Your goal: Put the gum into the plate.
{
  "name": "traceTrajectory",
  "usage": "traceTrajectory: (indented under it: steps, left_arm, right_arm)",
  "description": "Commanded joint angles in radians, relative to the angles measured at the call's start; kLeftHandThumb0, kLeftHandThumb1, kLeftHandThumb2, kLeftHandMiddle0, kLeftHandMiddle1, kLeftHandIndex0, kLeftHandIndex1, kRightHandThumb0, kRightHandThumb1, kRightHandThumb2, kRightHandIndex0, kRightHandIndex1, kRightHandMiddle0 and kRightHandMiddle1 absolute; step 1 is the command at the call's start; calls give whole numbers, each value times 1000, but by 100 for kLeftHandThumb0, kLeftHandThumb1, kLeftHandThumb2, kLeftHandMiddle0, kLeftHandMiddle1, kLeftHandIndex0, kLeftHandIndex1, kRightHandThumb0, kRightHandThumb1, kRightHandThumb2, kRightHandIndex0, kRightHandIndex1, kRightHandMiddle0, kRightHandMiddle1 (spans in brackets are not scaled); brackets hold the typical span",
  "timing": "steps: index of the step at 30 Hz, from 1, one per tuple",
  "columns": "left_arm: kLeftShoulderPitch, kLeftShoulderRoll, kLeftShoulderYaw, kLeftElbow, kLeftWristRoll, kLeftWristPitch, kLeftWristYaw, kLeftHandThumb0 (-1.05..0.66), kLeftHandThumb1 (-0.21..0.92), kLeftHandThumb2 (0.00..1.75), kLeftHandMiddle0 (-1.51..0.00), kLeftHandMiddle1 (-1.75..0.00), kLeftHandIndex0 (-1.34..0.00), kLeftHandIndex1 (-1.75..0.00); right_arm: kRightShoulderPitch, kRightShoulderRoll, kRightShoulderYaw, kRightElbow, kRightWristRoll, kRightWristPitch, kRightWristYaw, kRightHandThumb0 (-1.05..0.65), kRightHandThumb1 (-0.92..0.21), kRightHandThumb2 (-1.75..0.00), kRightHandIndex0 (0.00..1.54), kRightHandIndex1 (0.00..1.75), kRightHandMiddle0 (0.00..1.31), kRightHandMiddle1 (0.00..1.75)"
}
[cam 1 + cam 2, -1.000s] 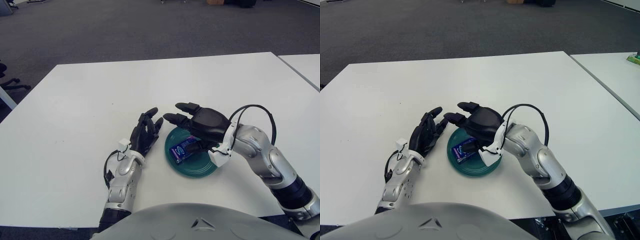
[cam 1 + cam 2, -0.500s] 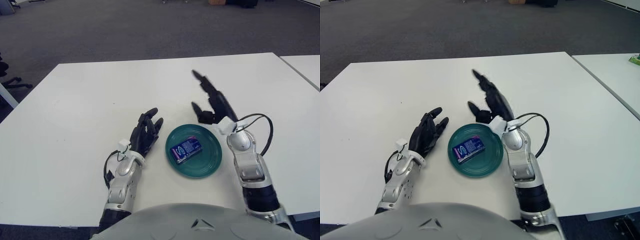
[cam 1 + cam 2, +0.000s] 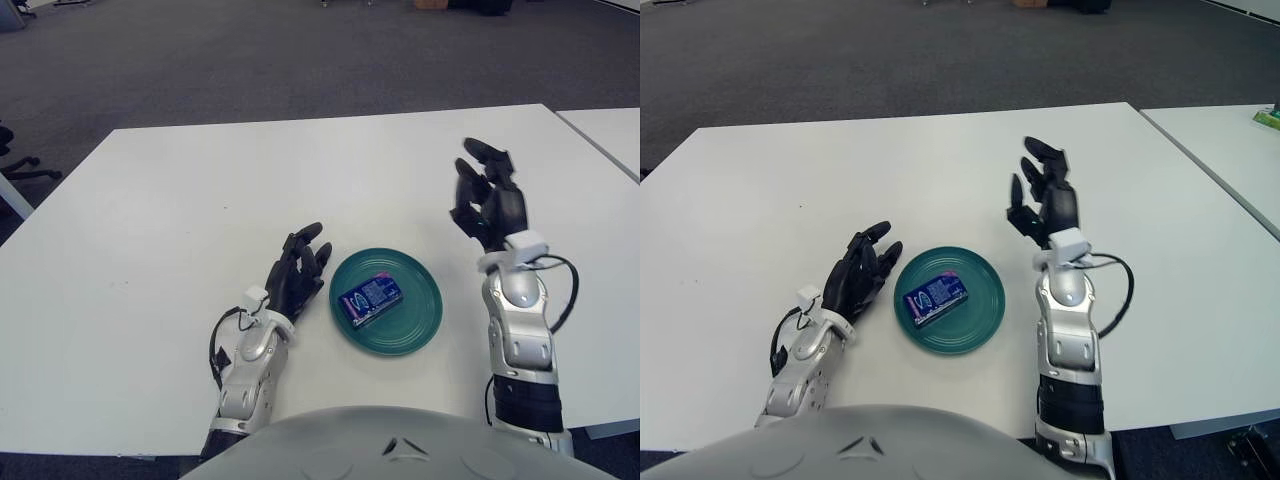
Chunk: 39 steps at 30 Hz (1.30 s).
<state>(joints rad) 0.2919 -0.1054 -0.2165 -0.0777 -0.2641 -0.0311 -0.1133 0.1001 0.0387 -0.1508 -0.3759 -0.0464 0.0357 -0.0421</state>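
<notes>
Left hand (image 3: 298,272), fingers loosely spread, holds nothing, just left of plate (image 3: 420,318) near table's (image 3: 150,220) front edge. Gum (image 3: 370,298) lies flat inside plate. Right hand (image 3: 490,205) raised, fingers apart, empty. Best to withdraw clear of the rim.

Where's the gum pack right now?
The gum lies inside the green plate, near the table's front edge, between the left hand and the raised, open right hand.

Office or lab: grey carpet (image 3: 250,60), white tables (image 3: 150,220), office-chair base (image 3: 25,165).
</notes>
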Motion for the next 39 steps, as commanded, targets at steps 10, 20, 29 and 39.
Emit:
traceTrajectory:
  steps: [10, 20, 29, 39]
  left_arm:
    - [61, -53, -62, -39, 25, -28, 47, -86, 92, 90, -50, -6, 0, -78]
    - [79, -58, -104, -46, 40, -41, 76, -86, 92, 90, -50, -6, 0, -78]
    - [99, -63, -157, -53, 59, -57, 114, -86, 92, 90, -50, -6, 0, -78]
    - [115, -57, -202, -67, 69, -69, 151, -86, 92, 90, -50, -6, 0, -78]
  right_arm:
    - [188, 35, 17, -65, 34, 48, -24, -59, -92, -73, 42, 68, 13, 105]
    - [281, 24, 108, -57, -28, 81, -23, -62, -92, -76, 33, 54, 1, 95]
    - [312, -36, 115, -131, -39, 219, 17, -61, -92, -77, 33, 17, 0, 66]
    - [326, -108, 154, -238, -107, 395, 78, -63, -92, -75, 31, 7, 0, 55]
